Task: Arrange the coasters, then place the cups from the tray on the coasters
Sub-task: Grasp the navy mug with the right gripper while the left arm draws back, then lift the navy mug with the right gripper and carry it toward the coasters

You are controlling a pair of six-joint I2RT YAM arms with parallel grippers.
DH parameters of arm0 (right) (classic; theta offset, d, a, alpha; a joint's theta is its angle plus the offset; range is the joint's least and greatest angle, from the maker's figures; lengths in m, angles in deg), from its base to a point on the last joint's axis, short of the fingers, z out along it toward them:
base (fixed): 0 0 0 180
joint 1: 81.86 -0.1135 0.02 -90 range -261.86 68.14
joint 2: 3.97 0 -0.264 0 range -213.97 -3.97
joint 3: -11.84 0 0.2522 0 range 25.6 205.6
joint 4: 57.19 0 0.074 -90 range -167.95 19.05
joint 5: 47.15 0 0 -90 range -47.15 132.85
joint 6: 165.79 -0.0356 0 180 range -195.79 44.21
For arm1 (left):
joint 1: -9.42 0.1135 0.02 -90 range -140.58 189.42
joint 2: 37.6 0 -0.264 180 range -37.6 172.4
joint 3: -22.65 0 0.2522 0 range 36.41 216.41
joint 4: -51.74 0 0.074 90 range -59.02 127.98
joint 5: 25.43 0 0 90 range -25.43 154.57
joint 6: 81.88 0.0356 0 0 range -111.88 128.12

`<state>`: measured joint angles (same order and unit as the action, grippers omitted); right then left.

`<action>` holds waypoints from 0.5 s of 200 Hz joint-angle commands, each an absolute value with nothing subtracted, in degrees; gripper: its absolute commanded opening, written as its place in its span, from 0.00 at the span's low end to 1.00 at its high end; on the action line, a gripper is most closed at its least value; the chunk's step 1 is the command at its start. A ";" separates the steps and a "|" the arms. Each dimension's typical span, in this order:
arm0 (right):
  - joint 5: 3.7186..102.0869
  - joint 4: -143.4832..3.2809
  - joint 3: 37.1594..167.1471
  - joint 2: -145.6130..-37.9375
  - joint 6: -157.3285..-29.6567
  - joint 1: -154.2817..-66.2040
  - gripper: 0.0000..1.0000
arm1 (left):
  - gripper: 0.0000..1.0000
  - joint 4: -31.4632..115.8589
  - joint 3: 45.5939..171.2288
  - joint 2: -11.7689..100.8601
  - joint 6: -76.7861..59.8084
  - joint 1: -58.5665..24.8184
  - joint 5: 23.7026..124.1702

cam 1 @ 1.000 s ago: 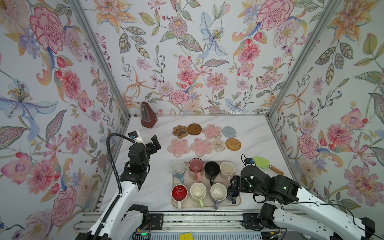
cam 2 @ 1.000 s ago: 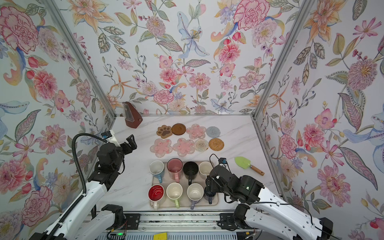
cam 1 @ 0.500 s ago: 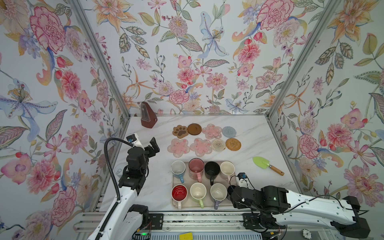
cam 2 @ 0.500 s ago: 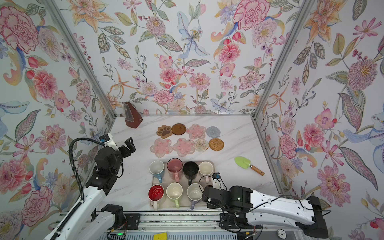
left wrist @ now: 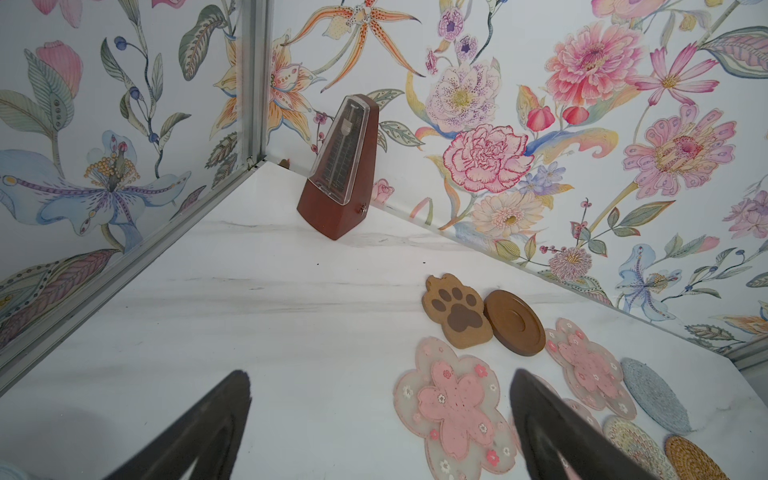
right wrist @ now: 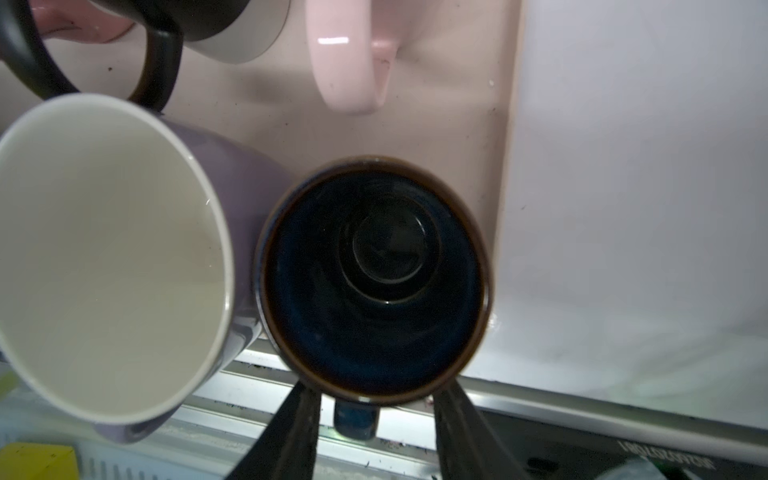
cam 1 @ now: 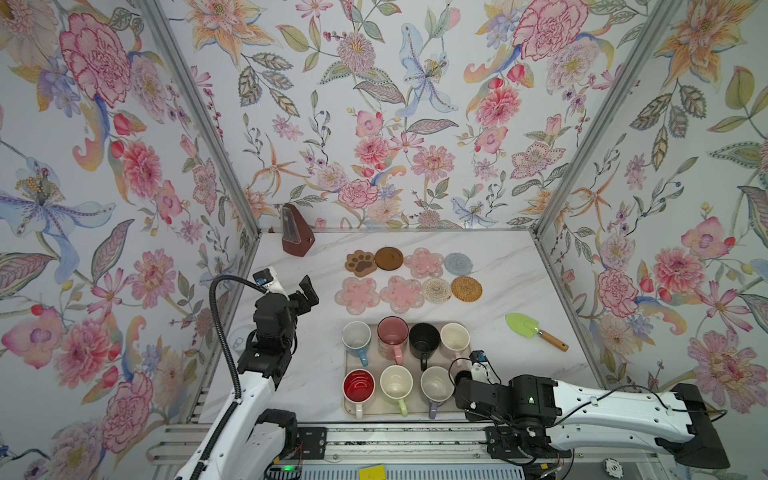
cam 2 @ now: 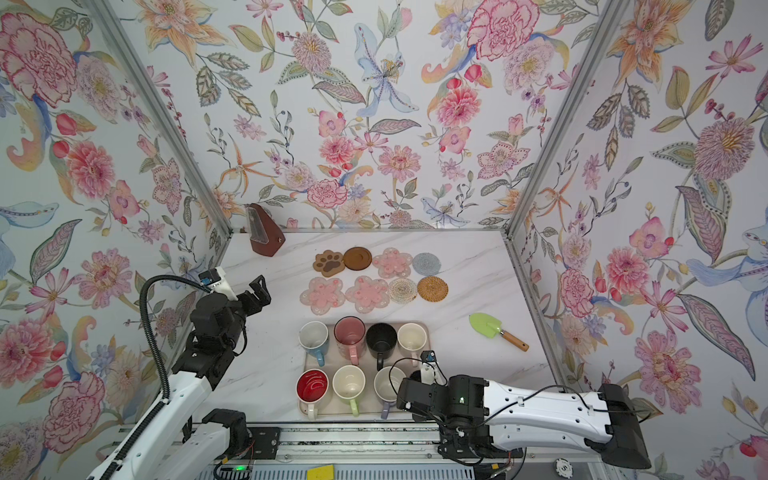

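Note:
Eight coasters lie in two rows at the back: brown paw (cam 1: pixel 360 263), dark disc (cam 1: pixel 389 258), pink flower (cam 1: pixel 424 262), grey-blue round (cam 1: pixel 458 263), two more pink flowers (cam 1: pixel 357 294), white woven (cam 1: pixel 436 290), tan woven (cam 1: pixel 466 288). The beige tray (cam 1: pixel 415 412) holds the cups, among them red-inside (cam 1: pixel 358 384), light green (cam 1: pixel 395 383) and lavender (cam 1: pixel 435 384). My right gripper (right wrist: pixel 376 390) is low at the tray's front right corner. Its fingers (right wrist: pixel 299 419) straddle the handle (right wrist: pixel 356 419) of the small navy cup (right wrist: pixel 374 282), with a gap on each side. My left gripper (left wrist: pixel 380 374) hangs open and empty, left of the coasters.
A brown metronome (cam 1: pixel 296 232) stands in the back left corner. A green trowel (cam 1: pixel 525 328) lies right of the tray. A pale can (cam 1: pixel 241 340) sits by the left wall behind my left arm. Blue (cam 1: pixel 356 337), pink (cam 1: pixel 392 332), black (cam 1: pixel 424 338) and cream (cam 1: pixel 454 336) cups fill the tray's back row.
My right arm dropped low and stretched flat along the front edge, and its jaws narrowed around the navy cup's handle. My left gripper drifted slightly and stayed open.

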<state>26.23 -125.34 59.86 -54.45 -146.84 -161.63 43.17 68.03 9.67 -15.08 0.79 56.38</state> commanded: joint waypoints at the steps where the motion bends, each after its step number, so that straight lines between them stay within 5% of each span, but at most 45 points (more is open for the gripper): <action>1: 24.33 -125.35 58.47 -55.60 -147.31 -161.93 0.42 | 0.99 44.19 67.25 9.95 -15.85 1.42 56.02; 100: 24.22 -127.08 60.40 -56.69 -145.75 -161.84 0.10 | 0.99 45.02 66.66 10.46 -16.29 1.70 57.20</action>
